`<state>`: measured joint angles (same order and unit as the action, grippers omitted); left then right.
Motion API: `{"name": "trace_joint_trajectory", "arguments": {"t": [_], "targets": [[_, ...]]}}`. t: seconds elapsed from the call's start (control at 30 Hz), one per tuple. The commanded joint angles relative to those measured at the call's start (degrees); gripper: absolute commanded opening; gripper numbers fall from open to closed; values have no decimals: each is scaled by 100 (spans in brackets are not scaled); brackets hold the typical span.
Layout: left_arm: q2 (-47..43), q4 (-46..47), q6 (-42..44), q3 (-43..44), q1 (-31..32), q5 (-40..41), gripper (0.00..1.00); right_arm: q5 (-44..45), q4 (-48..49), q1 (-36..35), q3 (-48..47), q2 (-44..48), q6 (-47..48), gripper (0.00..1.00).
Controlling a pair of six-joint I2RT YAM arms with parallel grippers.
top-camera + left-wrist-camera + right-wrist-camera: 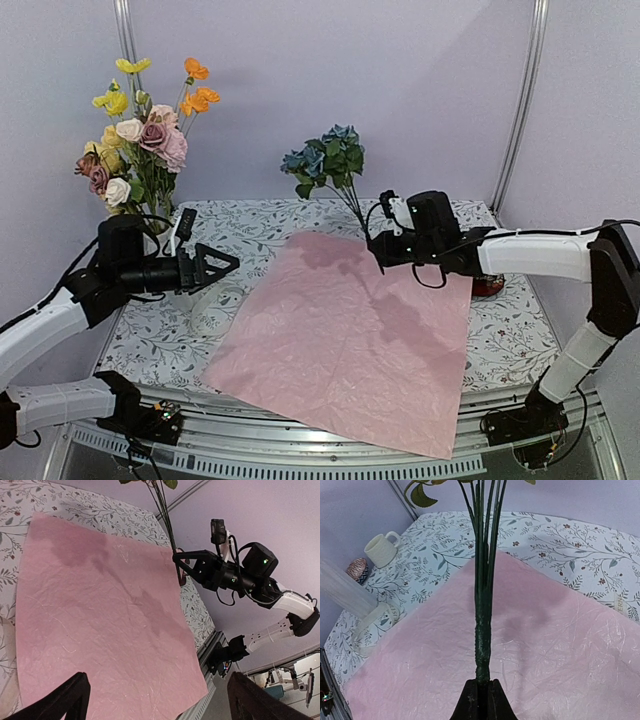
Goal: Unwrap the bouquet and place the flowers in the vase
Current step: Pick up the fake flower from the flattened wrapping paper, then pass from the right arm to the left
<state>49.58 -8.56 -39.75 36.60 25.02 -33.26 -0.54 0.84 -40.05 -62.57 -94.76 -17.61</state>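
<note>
The pale pink wrapping paper (350, 335) lies spread flat on the table, with no flowers on it. My right gripper (372, 248) hangs over the paper's far edge, shut on the green stems (482, 630) of a bunch of blue roses (325, 160) held upright. The stem end is pinched between my right gripper's (482, 692) jaws. Pink, cream, yellow and orange flowers (140, 140) stand at the far left in the white ridged vase (342, 587), which my left arm mostly hides in the top view. My left gripper (215, 268) is open and empty, level above the table to the left of the paper.
A cream ribbon (210, 310) lies on the floral tablecloth left of the paper. A cream mug (382, 550) and a ball of striped twine (357, 569) stand near the far left edge. A red saucer (490, 287) peeks out behind my right arm.
</note>
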Motion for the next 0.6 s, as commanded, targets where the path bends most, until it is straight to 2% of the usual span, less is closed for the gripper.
{"name": "trace_joint_trajectory", "arguments": {"t": [0.0,0.1,0.2,0.43,0.57], "targets": [[70,813,-205,-149,298,-20,98,-850,1471,16,689,894,194,3],[167,1451,-317,-156,733,260,98,-1431,2439,-5,1347,1545,172,3],[345,1974,-313,-67,1180,521,98,-1702,2980,-101,1774,2072,190,4],[827,3721,114,40,2350,1476,95,-1825,3341,-777,1911,2564,543,4],[1239,4070,458,411,2746,1925,90,-1923,3680,-1093,1945,2553,460,4]]}}
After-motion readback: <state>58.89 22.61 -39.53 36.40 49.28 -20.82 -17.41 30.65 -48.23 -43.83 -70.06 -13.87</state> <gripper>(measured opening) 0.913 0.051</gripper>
